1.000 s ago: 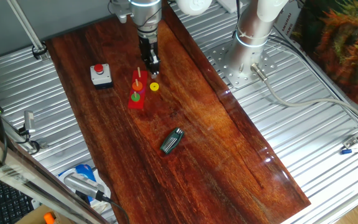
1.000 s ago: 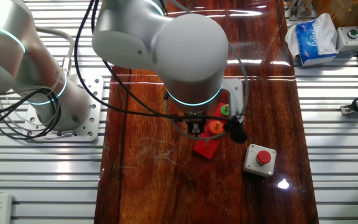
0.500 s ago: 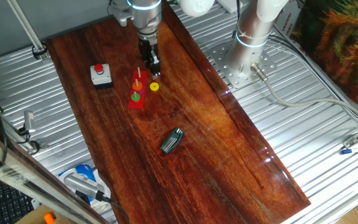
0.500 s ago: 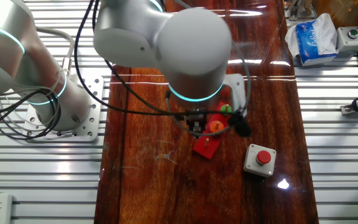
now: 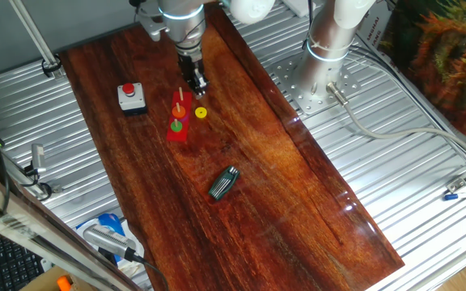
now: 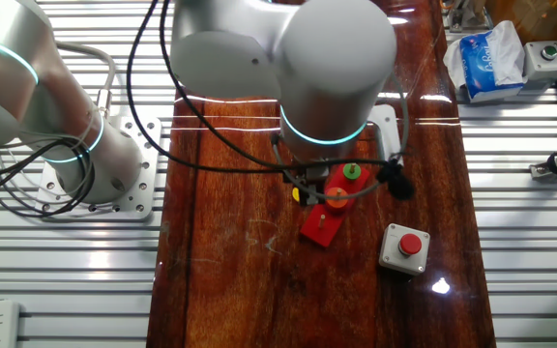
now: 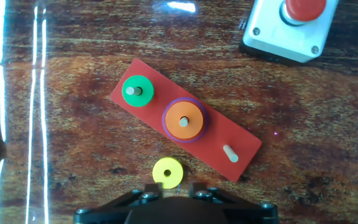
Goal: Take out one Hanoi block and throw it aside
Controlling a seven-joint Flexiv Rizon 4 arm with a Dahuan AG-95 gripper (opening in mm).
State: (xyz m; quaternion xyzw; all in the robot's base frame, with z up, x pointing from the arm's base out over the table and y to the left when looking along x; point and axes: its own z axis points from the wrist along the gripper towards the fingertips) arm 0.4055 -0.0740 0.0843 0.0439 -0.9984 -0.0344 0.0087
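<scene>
Since the frame a second ago the wrist has shifted toward the left of the one fixed view, but the fingers have hardly moved; the gripper [image 5: 195, 83] now hangs above the upper end of the red base [image 5: 178, 117]. In the other fixed view the wrist housing has slid to the right, uncovering more of the base. Nothing on the board has moved.

The yellow disc [image 5: 201, 112] lies flat on the wood, just beside the base's long edge and not on any peg. In the hand view it [image 7: 167, 172] sits at lower centre, directly above the gripper body at the bottom edge, apart from the base. The fingertips show at the bottom edge of that frame, a gap between them: the jaws are a little open. Nothing is seen held.

Base contents, hand view: green disc [image 7: 138, 91] on the upper-left peg, orange disc [image 7: 184, 121] over a purple one on the middle peg, lower-right peg [image 7: 230, 153] bare.

Surface: dark glossy wooden board [image 5: 257, 178] laid on ribbed aluminium table [image 5: 395, 162]. A red push-button box [image 5: 131, 96] sits left of the base; a dark ribbed tool [image 5: 223, 183] lies lower on the board. A tissue pack [image 6: 491, 60] rests at upper right of the other fixed view.
</scene>
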